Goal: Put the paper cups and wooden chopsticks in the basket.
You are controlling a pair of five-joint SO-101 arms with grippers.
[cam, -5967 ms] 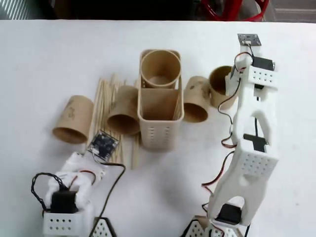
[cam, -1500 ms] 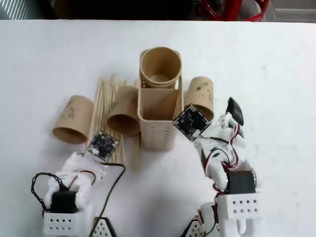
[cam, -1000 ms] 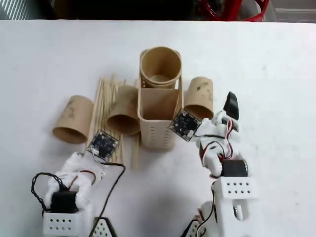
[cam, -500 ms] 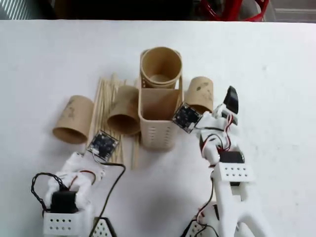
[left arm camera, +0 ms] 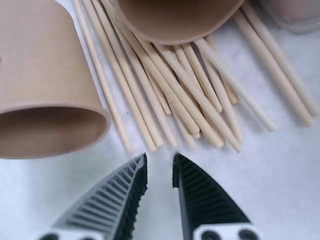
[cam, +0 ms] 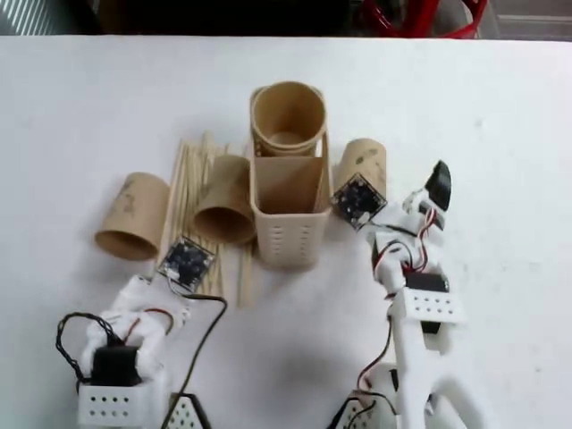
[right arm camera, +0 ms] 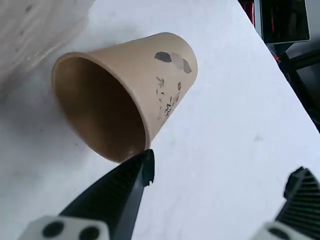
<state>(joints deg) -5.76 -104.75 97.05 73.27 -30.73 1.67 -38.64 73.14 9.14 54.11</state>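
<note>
Looking down on the white desk, we see the basket at the centre of the frame, with the stacked paper cups standing upright in its upper compartment. Just right of the basket the right-hand cup lies on its side, mouth toward the bottom of the frame. The right gripper sits at that mouth with its fingers spread wide, one fingertip just beside the rim. Left of the basket, the middle cup lies across the chopsticks, and the left-hand cup lies just beside them. The left gripper, at the lower left, has its fingers nearly together with a slim gap, clamped on nothing, just short of the chopstick ends.
</note>
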